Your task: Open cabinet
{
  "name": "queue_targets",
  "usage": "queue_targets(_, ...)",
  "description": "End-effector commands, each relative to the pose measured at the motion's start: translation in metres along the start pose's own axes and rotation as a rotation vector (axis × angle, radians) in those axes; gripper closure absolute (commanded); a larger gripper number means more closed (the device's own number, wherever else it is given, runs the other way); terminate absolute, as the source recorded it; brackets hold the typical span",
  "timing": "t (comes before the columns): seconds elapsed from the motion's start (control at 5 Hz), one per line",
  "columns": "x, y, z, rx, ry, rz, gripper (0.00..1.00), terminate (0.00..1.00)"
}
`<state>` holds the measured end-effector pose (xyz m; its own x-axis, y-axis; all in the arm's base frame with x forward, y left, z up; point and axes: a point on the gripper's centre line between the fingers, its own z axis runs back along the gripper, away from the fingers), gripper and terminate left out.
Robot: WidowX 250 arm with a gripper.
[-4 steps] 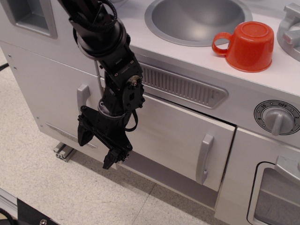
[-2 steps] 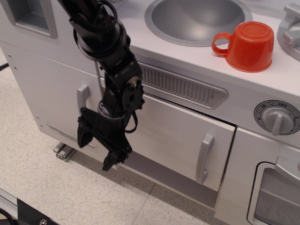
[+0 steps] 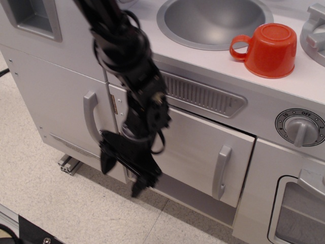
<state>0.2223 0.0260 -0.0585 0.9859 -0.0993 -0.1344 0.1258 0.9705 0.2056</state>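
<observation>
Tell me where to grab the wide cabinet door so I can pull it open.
Grip the grey loop handle near the right edge of the cabinet door. It stands vertical and off the panel, so come straight at the front with the jaws horizontal, one each side of the bar. The gripper hangs open, well left of it.

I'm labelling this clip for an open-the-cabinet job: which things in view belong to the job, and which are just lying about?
Part of the job:
- cabinet door, wide and pale grey
- its loop handle
- gripper, empty, left of that handle

Just there:
- orange cup, upside down on the counter
- sink bowl
- oven dial
- narrower door's handle
</observation>
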Motion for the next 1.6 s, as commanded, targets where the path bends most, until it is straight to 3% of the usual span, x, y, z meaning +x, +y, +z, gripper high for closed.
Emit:
queue_targets(0.0, 0.017, -0.042, 0.024, -0.081, -0.091, 0.001, 0.0, 0.0)
queue_targets(0.2, 0.025, -0.062, 0.037, -0.148, -0.135, 0.029, 0.0, 0.0)
queue_targets(0.4, 0.037, -0.079, 0.045, -0.175, -0.182, 0.046, 0.0, 0.0)
queue_targets(1.2, 0.081, -0.096, 0.062, -0.164, -0.381, 0.156, 0.0, 0.0)
queue_targets(1.4, 0.084, -0.096, 0.064, -0.183, -0.397, 0.164, 1.0, 0.0)
